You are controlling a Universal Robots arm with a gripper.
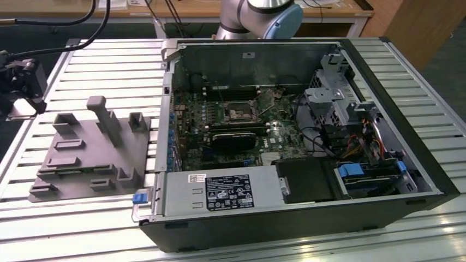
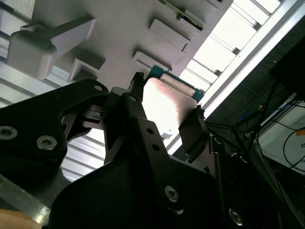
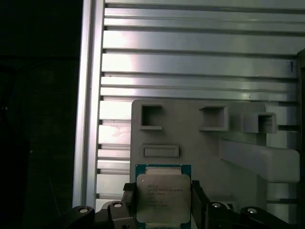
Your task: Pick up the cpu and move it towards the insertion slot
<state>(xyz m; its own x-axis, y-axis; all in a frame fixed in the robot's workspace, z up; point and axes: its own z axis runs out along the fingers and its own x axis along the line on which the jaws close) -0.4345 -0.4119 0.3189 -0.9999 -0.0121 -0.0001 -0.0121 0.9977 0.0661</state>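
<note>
Here the gripper (image 3: 163,200) has its jaws drawn in on the cpu (image 3: 163,193), with one finger (image 3: 127,198) against each side edge. The cpu is held above the fixture (image 3: 205,148), near its edge. The slot (image 1: 239,113) sits well apart from the fixture, inside the case (image 1: 306,218).

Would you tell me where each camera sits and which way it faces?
Exterior view: above the table, looking down on the case and fixture; arm shows.
First wrist view: on the arm, facing the fixture; gripper clasping the cpu.
Second wrist view: on the arm, looking along the gripper.
Both wrist views share gripper, cpu, fixture.
</note>
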